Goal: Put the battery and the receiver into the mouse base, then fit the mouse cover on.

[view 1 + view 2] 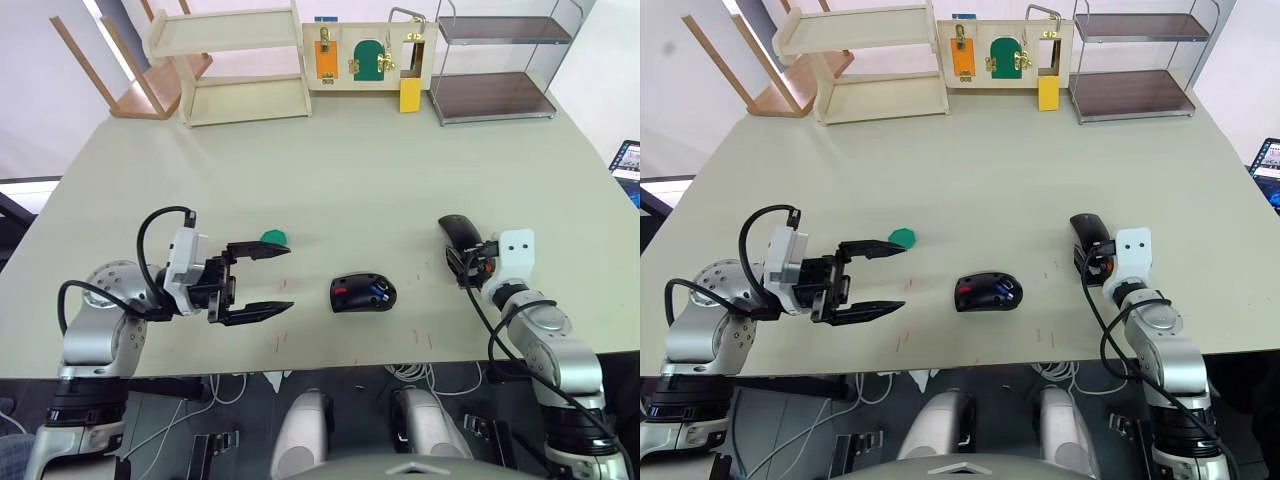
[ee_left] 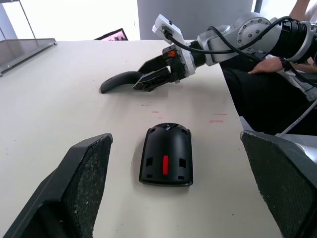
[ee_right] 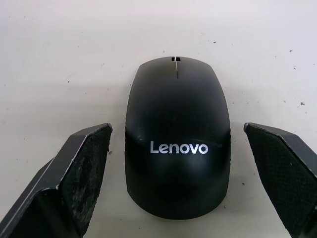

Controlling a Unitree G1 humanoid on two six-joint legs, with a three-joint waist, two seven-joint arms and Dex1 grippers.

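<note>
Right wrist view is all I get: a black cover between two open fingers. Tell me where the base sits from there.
Observer: The mouse base lies on the table to the robot's left of the mouse cover, slightly nearer the robot and not touching it.
Operator: Report what is inside it.
Observer: A small blue piece, seemingly the battery, sits in its hollow at the opposite end from the red part. I cannot make out the receiver.
Operator: Give me the left end effector.
Observer: The left end effector is open and empty, on the base's left side, with a green disc just beyond its far finger.
</note>
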